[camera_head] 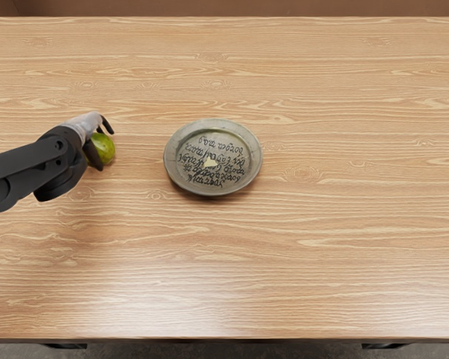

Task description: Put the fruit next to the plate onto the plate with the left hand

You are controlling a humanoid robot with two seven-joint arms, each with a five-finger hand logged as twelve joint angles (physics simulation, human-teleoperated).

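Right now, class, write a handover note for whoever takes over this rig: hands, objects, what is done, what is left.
Left hand: fingers curled around the green fruit, which sits left of the plate and apart from it.
Right hand: out of view.
The plate is mid-table with no fruit on it.
Done: reach and grasp; whether the fruit is lifted yet cannot be told.
Left: carry it right, set it on the plate, release.
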